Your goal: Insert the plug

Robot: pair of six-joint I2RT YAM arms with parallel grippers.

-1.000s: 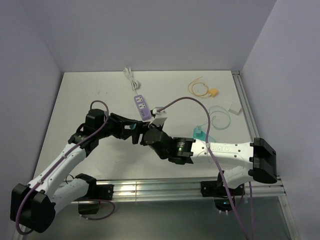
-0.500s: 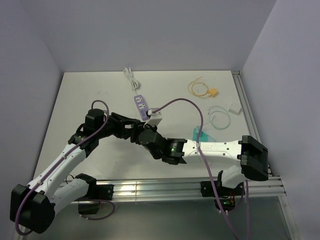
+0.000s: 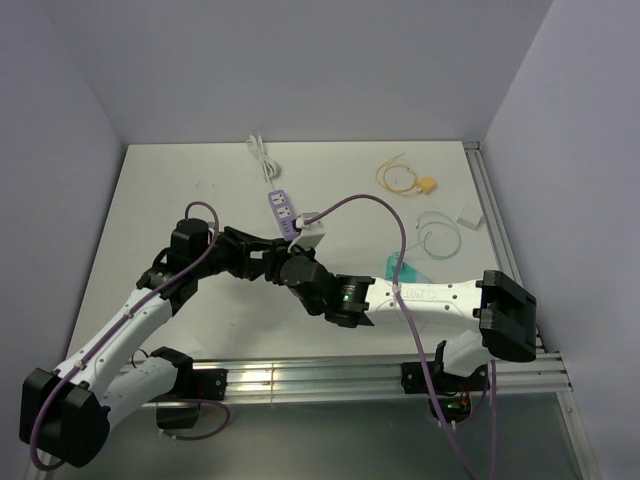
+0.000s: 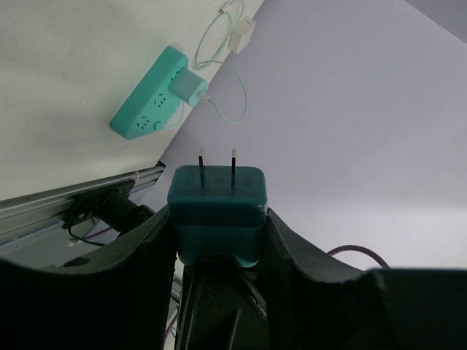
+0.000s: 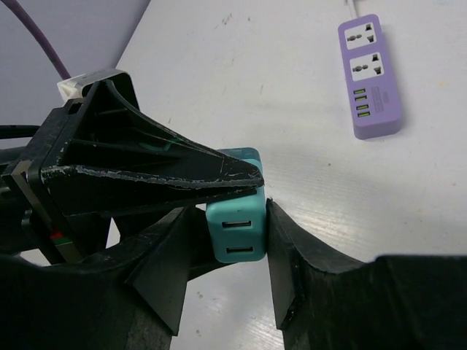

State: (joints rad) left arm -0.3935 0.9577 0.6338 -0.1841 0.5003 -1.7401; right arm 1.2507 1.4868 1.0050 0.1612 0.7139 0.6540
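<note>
The small yellow-tan plug (image 3: 427,184) lies on its looped yellow cable (image 3: 395,175) at the far right of the table, away from both grippers. The purple power strip (image 3: 284,213) lies mid-table, also in the right wrist view (image 5: 369,76). My left gripper (image 4: 217,219) is shut on a teal two-prong USB adapter (image 4: 217,208), prongs pointing away. My right gripper (image 5: 233,233) straddles the same adapter (image 5: 235,222). Its right finger (image 5: 288,248) touches the adapter and its left finger (image 5: 164,255) stands a small gap off. Both grippers meet just below the strip (image 3: 280,264).
A teal power strip (image 4: 149,95) with a charger and a looped pale cable lies near the table's right front, partly under my right arm (image 3: 405,268). A white charger (image 3: 468,216) sits at the right edge. The purple strip's white cord (image 3: 262,155) runs toward the back wall.
My right arm has shifted slightly left and narrowed its gripper around the adapter held by the left gripper. The left arm has barely moved.
</note>
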